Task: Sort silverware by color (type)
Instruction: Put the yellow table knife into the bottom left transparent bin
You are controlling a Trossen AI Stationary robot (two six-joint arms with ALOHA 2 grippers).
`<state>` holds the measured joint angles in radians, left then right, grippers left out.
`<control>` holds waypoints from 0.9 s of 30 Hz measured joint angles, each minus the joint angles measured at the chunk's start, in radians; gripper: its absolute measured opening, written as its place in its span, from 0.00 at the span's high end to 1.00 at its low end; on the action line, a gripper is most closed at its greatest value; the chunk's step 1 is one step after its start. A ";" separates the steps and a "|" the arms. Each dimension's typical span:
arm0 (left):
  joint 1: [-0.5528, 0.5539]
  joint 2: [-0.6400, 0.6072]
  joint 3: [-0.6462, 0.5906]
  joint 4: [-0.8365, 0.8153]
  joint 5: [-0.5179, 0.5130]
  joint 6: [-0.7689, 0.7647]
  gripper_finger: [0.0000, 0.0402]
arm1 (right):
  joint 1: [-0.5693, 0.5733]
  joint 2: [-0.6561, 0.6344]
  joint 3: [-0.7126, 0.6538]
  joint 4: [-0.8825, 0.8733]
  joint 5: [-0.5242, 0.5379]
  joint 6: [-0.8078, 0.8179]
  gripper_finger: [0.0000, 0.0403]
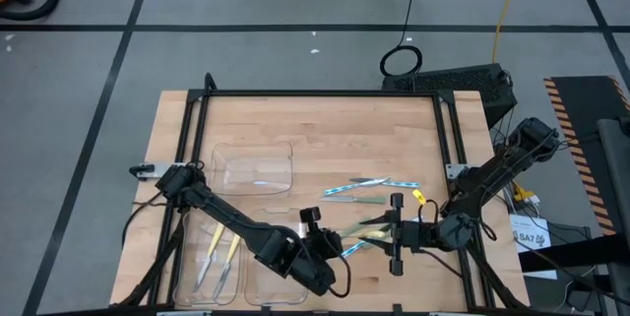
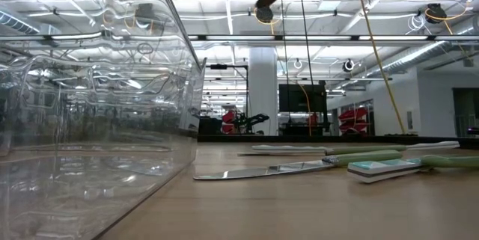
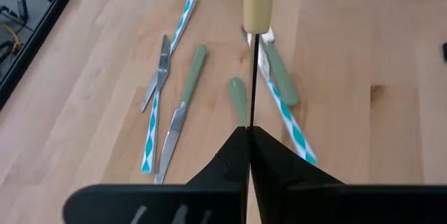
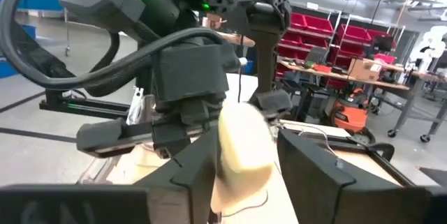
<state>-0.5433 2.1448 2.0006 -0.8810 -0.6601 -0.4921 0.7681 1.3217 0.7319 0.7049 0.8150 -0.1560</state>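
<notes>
Silverware is split between the trays on the left and a loose scatter right of the table's (image 1: 315,119) middle. In the high view, the clear tray at the near left corner (image 1: 187,277) holds two yellow-handled utensils (image 1: 219,257) lying side by side, while the clear tray beside it (image 1: 258,291) is mostly covered by the left arm, so its contents cannot be told. A third clear tray (image 1: 254,166) sits farther back with a light blue glint inside it that is too small to name. The left gripper (image 3: 250,137) is pinched tight on the thin metal end of a yellow-handled piece (image 3: 258,1), holding it above the loose pieces on the wood. Those include a blue-and-white patterned utensil (image 3: 167,77), a knife with a pale green handle (image 3: 185,98) and further green-handled pieces (image 3: 281,74). The right gripper (image 4: 241,161) meets the left one over this scatter, its fingers parted around the same yellow handle (image 4: 241,147); whether they touch it cannot be told.
</notes>
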 joint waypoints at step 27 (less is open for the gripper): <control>-0.258 -0.012 0.284 -0.688 0.011 -0.659 0.98 | 0.021 -0.227 0.000 -0.530 -0.004 0.279 0.54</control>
<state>-0.8014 2.1333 2.2848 -1.5693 -0.6492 -1.1506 0.7887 1.0945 0.7315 0.1745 0.8107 0.1227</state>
